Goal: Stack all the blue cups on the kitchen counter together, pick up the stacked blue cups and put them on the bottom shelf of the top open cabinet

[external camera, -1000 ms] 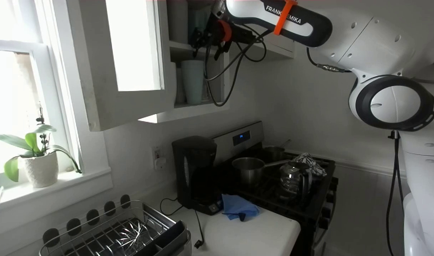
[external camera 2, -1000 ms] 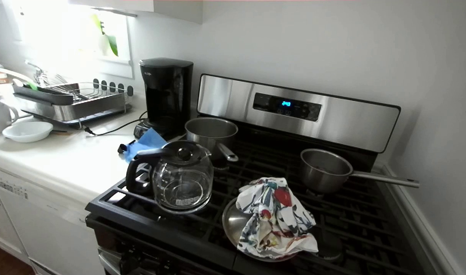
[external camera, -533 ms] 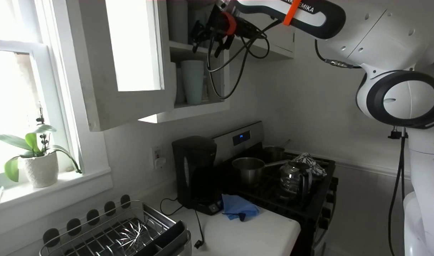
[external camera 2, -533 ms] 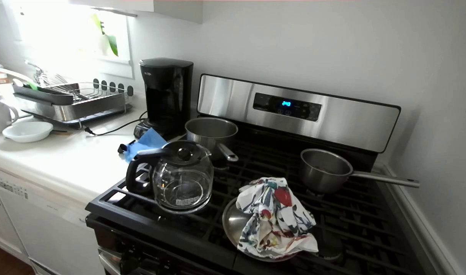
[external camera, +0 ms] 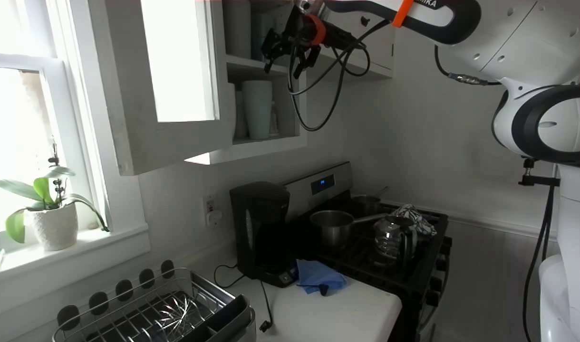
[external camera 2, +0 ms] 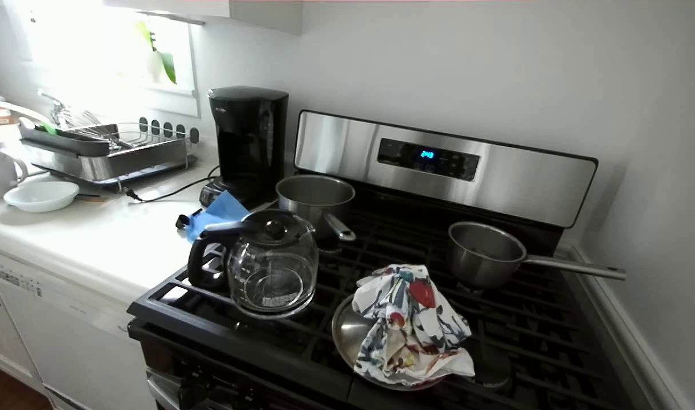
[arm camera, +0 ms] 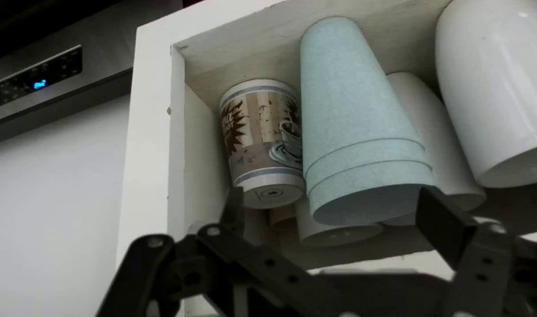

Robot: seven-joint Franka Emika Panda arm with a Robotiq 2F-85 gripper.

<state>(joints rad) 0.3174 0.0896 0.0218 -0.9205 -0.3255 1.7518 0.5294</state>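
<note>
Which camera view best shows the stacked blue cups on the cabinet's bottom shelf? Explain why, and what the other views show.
The wrist view: the stacked blue cups appear large there, and their edge lines reveal three nested together. In an exterior view the stack looks small, its separate rims indistinct. No other view shows it.

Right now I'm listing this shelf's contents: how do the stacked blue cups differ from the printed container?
The blue cups are plain and nested; the printed container is single, patterned brown. The blue cups show an open end; the printed container, a closed one. Both stand on the bottom shelf.
</note>
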